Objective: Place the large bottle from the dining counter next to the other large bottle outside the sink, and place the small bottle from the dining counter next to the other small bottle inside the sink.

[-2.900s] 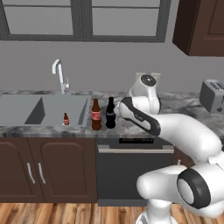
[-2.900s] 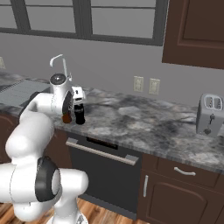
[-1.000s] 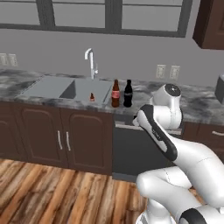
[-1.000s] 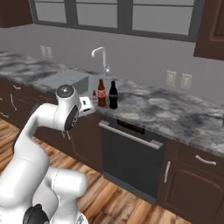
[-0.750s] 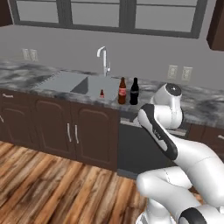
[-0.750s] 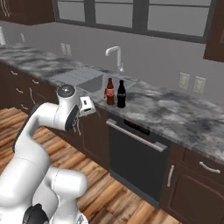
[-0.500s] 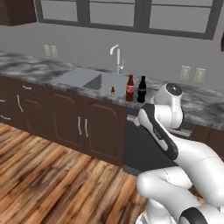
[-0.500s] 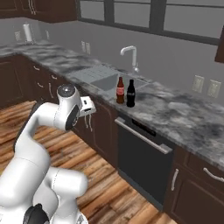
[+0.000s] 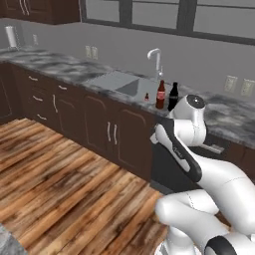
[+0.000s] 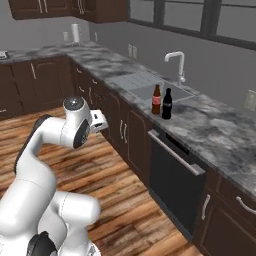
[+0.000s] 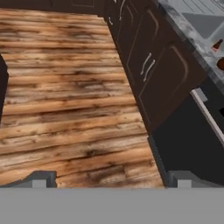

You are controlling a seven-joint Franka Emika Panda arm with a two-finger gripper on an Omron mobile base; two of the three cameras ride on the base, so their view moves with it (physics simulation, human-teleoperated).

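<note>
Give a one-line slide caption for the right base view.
Two large bottles stand side by side on the marbled counter beside the sink, arm folded back over wood floor.

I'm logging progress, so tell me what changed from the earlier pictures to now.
The base drove back and turned away from the counter, so the whole view shifted and wood floor came into sight. The two large bottles beside the sink and the small bottle in it stayed put. The gripper stayed open and empty.
</note>
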